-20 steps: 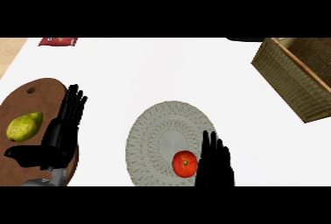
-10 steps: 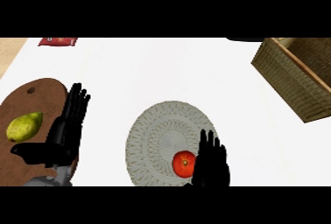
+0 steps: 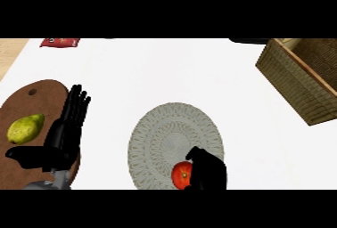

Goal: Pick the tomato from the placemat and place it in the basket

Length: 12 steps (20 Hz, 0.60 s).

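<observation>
Tomato [image 3: 181,174], 1, on 1 round placemat [image 3: 172,133], right hand [image 3: 207,171] curled round it, 1 basket [image 3: 304,75], left hand [image 3: 66,129] spread.

My right hand [image 3: 206,171] is low in view, fingers curled — my left hand [image 3: 64,133] rests flat, fingers straight.

pear [image 3: 25,128] on brown board [image 3: 39,100]; red packet [image 3: 60,42] far back.

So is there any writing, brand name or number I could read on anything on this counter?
None can be read. The only candidate is the red packet at the far left edge: it shows pale marks, too blurred to make out. The tomato, pear, placemat, basket and wooden board carry no text.
</observation>
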Each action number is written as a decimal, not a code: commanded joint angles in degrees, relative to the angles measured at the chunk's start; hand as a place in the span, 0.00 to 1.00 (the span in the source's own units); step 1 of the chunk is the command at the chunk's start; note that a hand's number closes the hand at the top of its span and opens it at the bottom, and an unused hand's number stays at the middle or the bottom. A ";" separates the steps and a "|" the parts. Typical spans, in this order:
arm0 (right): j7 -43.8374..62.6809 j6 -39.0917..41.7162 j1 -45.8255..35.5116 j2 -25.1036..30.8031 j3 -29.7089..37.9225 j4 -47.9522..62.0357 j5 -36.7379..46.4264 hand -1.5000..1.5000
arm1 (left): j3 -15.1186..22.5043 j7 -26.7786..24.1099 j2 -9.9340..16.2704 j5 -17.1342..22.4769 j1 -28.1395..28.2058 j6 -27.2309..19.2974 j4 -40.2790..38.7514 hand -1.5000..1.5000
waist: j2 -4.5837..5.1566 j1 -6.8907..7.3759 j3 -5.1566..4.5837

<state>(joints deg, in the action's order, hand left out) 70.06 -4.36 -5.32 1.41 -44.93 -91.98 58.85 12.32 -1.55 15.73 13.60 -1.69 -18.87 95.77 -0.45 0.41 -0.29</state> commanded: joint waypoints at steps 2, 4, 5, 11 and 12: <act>8.71 0.20 -3.35 -1.33 0.63 5.53 -1.55 1.00 | -1.44 -1.34 0.35 -0.36 0.78 1.22 -0.81 0.50 | 0.52 0.12 0.28; 12.18 0.28 -6.39 -1.34 -1.74 5.29 -1.19 1.00 | 0.46 -0.32 -1.38 -2.20 0.19 -0.53 -0.47 0.50 | 0.50 0.18 0.28; 11.56 0.44 -5.55 -1.34 -2.18 6.16 -0.51 1.00 | 1.81 -3.00 -2.75 -2.89 1.93 -0.43 -1.23 0.50 | 0.50 0.17 0.26; 8.83 -0.84 -5.23 -1.32 -1.52 5.44 3.68 1.00 | -2.06 -2.02 -1.22 -0.81 -0.15 2.04 -3.04 0.50 | 0.46 -0.39 0.26; 9.78 1.90 -12.79 -1.33 5.63 7.84 -0.52 1.00 | -1.15 -1.84 -1.70 -1.63 -1.69 1.41 -4.11 0.50 | 0.82 0.09 0.24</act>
<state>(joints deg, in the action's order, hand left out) 69.00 -2.25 -11.05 1.60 -44.61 -88.64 58.94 11.49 -2.90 14.64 12.22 -1.48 -17.80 94.32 -0.43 0.19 -0.36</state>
